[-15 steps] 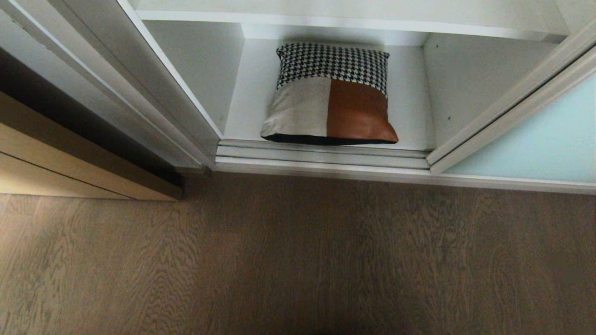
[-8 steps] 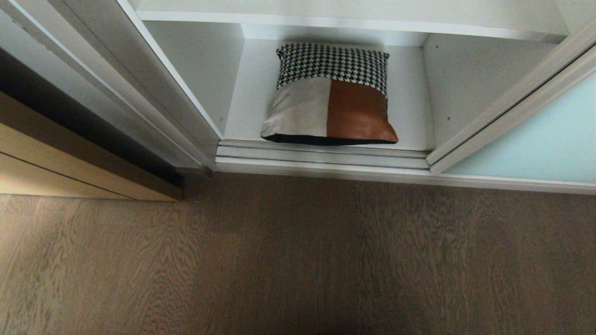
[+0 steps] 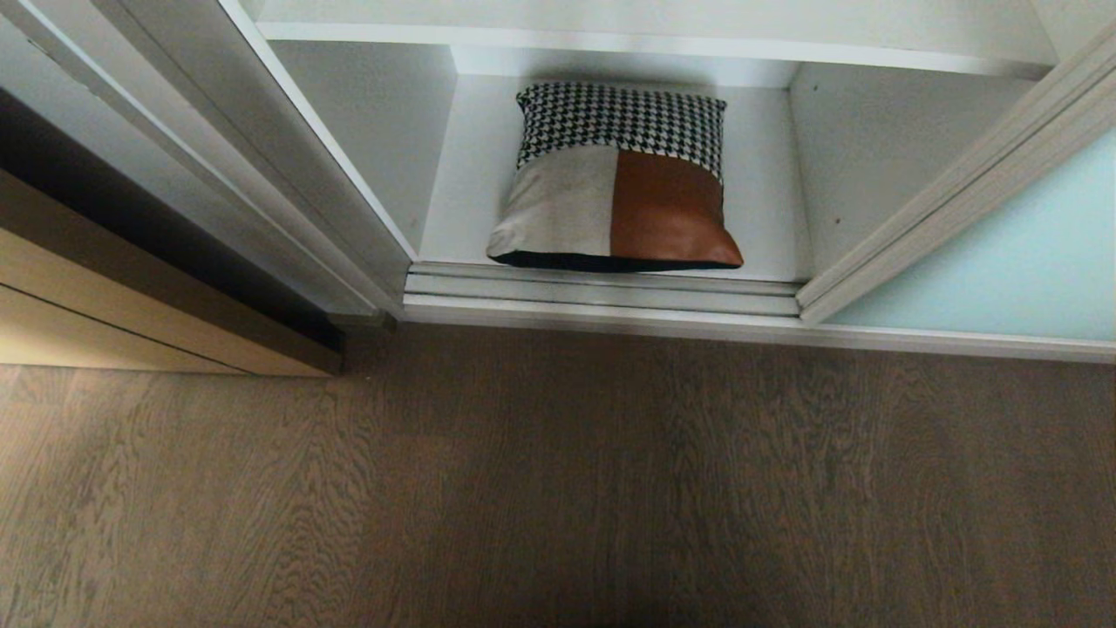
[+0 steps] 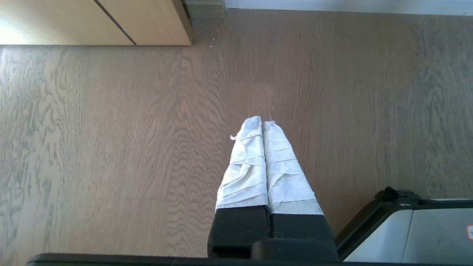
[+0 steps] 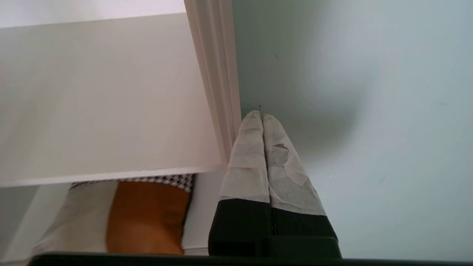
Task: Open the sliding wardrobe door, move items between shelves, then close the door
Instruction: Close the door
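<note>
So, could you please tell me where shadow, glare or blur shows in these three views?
Head view: soft shadow behind the cushion and under the upper shelf. Left wrist view: bright glare on the tan wooden door. Right wrist view: the right gripper casts a diffuse shadow on the sliding wardrobe door; the cushion looks blurred.

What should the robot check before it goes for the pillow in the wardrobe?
1. Frosted pale aqua glass sliding door slid clear of the cushion's compartment: ok.
2. Square cushion with houndstooth, beige and rust-brown patches lying flat on the white bottom shelf, nothing in front of it: ok.
3. Right gripper ready to grab: not ok, jaws shut, pointing at the door glass beside its frame.
4. Right gripper touching the glass: cannot tell.
5. Left gripper out of the way: ok, jaws shut, above the brown wooden floor.
6. Room on the shelf above: cannot tell.
</note>
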### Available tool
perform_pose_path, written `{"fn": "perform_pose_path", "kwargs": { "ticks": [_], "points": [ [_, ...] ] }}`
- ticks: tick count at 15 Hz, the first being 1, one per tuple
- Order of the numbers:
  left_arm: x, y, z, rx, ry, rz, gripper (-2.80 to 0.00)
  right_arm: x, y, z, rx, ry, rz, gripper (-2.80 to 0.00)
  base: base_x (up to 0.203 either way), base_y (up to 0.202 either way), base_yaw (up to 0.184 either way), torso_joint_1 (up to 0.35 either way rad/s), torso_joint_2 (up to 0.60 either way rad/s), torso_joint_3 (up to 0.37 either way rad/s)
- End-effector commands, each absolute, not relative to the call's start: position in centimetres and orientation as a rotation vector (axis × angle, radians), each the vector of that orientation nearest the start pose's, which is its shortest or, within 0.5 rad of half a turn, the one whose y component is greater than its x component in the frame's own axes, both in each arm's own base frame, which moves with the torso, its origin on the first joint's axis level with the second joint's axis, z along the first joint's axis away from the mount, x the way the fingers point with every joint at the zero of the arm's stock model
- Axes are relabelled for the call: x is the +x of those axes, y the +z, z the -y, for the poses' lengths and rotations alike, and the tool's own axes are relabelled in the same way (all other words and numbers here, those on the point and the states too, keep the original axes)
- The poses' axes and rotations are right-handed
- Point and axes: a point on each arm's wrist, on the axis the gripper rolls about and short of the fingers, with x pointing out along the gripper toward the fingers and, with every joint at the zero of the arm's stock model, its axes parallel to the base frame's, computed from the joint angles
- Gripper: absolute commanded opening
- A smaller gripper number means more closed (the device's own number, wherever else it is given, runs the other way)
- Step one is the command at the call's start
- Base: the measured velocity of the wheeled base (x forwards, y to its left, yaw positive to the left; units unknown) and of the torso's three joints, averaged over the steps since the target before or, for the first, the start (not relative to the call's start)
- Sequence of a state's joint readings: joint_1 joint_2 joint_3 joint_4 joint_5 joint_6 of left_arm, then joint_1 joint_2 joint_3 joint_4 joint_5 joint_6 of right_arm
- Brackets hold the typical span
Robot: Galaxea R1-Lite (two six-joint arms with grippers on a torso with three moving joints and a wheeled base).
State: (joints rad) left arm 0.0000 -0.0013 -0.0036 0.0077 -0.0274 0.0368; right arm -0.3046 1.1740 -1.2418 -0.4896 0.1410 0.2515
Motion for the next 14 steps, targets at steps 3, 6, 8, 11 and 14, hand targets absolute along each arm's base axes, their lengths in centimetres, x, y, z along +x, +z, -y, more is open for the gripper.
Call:
{"fn": "perform_pose_path", "kwargs": {
  "ticks": [3,6,8,11,14],
  "points": [
    [-2.3,7.6,0.1,0.037,-0.028,-0.004,-2.80,12.4,42.0,2.5,0.130,-0.008,0.568,-2.80,0.000,0.000,0.000,0.000,0.00,0.000],
    [-2.3,7.6,0.1,0.037,-0.028,-0.004,-2.80,12.1,42.0,1.9,0.142,0.031,0.568,-2.80,0.000,0.000,0.000,0.000,0.00,0.000],
    [-2.3,7.6,0.1,0.037,-0.028,-0.004,-2.80,11.9,41.9,1.6,0.148,0.060,0.558,-2.80,0.000,0.000,0.000,0.000,0.00,0.000],
    [-2.3,7.6,0.1,0.037,-0.028,-0.004,-2.80,11.7,41.7,0.5,0.168,0.143,0.527,-2.80,0.000,0.000,0.000,0.000,0.00,0.000],
    [-2.3,7.6,0.1,0.037,-0.028,-0.003,-2.80,11.8,41.2,-0.7,0.188,0.239,0.489,-2.80,0.000,0.000,0.000,0.000,0.00,0.000]
  ]
}}
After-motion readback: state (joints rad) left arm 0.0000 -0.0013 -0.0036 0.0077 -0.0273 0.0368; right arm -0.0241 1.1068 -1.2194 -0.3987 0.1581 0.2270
